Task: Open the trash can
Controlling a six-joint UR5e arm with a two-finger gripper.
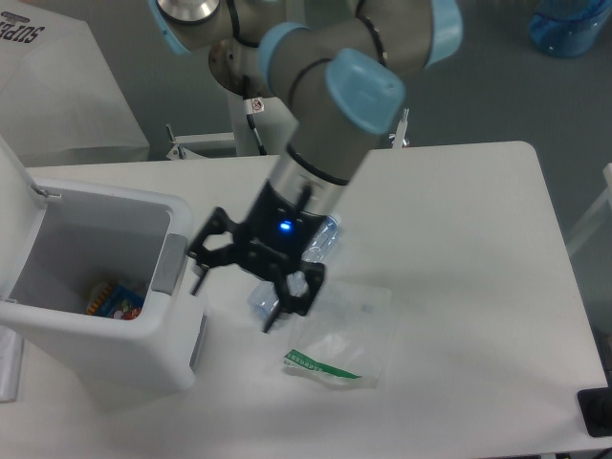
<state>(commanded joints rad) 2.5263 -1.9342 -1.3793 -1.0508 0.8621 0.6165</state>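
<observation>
The white trash can (57,330) stands at the left of the table with its lid (17,206) swung up and back, so the inside shows. A colourful packet (113,298) lies at its bottom. A grey push tab (169,263) sits on its right rim. My gripper (234,292) hovers just right of the can, close to the tab, its black fingers spread open and holding nothing. The crushed clear plastic bottle (325,239) lies behind the gripper, partly hidden by it.
A clear plastic bag (349,339) with a green strip lies on the table right of the gripper. A blue water jug (574,24) stands on the floor at the top right. A white box (53,76) sits beyond the table's far left.
</observation>
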